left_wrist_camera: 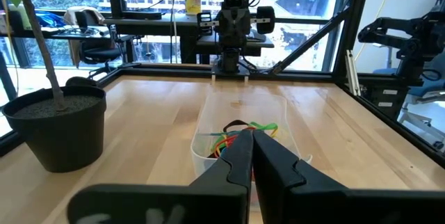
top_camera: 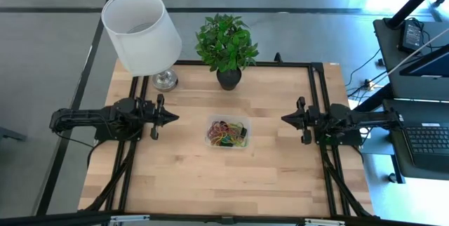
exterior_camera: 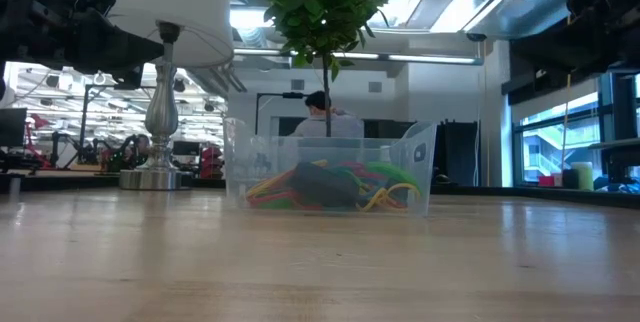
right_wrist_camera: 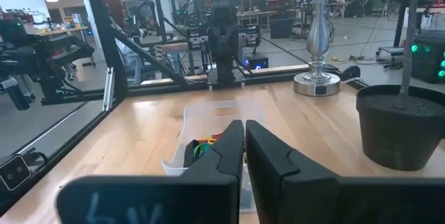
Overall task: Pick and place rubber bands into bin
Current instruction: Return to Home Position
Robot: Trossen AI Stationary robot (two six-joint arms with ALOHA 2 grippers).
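bin (top_camera: 227,118) holds the heap of rubber bands (top_camera: 226,134) | left gripper (top_camera: 174,118) at left of the bin, well apart; fingers pressed together, empty | right gripper (top_camera: 285,118) at right of the bin, well apart; clenched too, empty

Bare table (top_camera: 210,177) is seen either side of the bin (top_camera: 209,129), between it and the left hand (top_camera: 174,118) and right hand (top_camera: 284,118). Far edge is taken up by lamp (top_camera: 142,31) and plant pot (top_camera: 229,78), behind the bin.
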